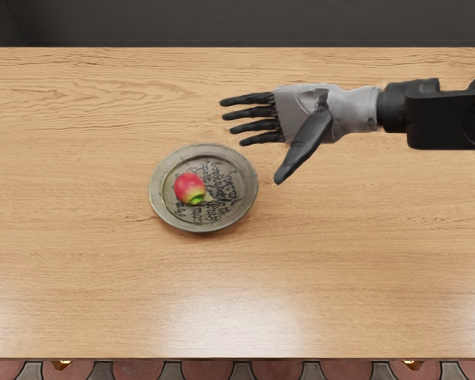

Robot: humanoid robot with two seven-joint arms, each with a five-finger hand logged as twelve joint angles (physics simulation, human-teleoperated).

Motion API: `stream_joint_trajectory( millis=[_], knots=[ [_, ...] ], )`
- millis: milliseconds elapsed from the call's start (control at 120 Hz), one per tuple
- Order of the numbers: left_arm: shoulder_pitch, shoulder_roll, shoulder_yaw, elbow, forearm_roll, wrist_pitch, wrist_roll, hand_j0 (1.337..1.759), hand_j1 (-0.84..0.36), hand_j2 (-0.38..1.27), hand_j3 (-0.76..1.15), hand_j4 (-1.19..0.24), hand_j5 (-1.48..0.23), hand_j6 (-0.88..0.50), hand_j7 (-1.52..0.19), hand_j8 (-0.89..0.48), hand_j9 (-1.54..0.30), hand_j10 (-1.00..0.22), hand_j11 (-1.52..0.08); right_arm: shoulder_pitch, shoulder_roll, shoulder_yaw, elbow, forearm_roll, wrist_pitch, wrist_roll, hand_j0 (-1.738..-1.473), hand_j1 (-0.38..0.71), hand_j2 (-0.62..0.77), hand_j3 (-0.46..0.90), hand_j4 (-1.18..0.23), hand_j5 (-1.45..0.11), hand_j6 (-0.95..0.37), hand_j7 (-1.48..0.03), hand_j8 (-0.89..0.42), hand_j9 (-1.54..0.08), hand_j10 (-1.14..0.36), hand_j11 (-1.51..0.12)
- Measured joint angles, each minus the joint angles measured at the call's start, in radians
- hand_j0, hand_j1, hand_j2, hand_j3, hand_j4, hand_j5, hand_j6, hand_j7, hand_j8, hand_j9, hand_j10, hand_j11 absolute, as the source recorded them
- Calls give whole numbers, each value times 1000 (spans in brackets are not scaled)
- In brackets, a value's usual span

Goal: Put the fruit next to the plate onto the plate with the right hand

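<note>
A small red and green fruit [190, 189] lies on the round grey metal plate [236, 176], a little left of the plate's middle. My right hand [263, 134] hovers above and to the right of the plate, its arm coming in from the right edge. The fingers [249, 113] are stretched out flat towards the left and the thumb points down towards the plate's right rim. The hand is open and holds nothing. It is apart from the fruit and the plate.
The wooden table [79, 261] stretches wide on all sides of the plate. Its front edge runs along the bottom of the picture, with a patterned floor below. A dark wall stands behind the far edge.
</note>
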Motion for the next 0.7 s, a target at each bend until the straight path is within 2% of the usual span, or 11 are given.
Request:
stream_joint_trajectory(
  millis=[117,258,450,700],
  knots=[
    [0,0,0,0,0,0,0,1658,74,46,0,-230,-299,-230,-299,-230,-299,-230,-299,-110,-148,82,0,141,119,0,-1658,-296,-8,0,-44,-58,-44,-58,-44,-58,-44,-58],
    [0,0,0,0,0,0,0,1658,73,46,0,-230,-299,-230,-299,-230,-299,-230,-299,-193,-248,136,-7,258,162,0,-1658,-299,-8,0,-41,-55,-41,-55,-41,-55,-42,-55],
    [0,0,0,0,0,0,0,1658,73,46,0,-230,-299,-230,-299,-230,-299,-230,-299,-231,-283,151,-11,330,174,0,-1658,-300,-7,0,-39,-53,-39,-53,-39,-53,-40,-53],
    [0,0,0,0,0,0,0,1658,73,46,0,-230,-299,-230,-299,-230,-299,-230,-299,-247,-291,153,-12,349,176,0,-1658,-302,-7,0,-37,-51,-36,-51,-37,-51,-38,-51]
  ],
)
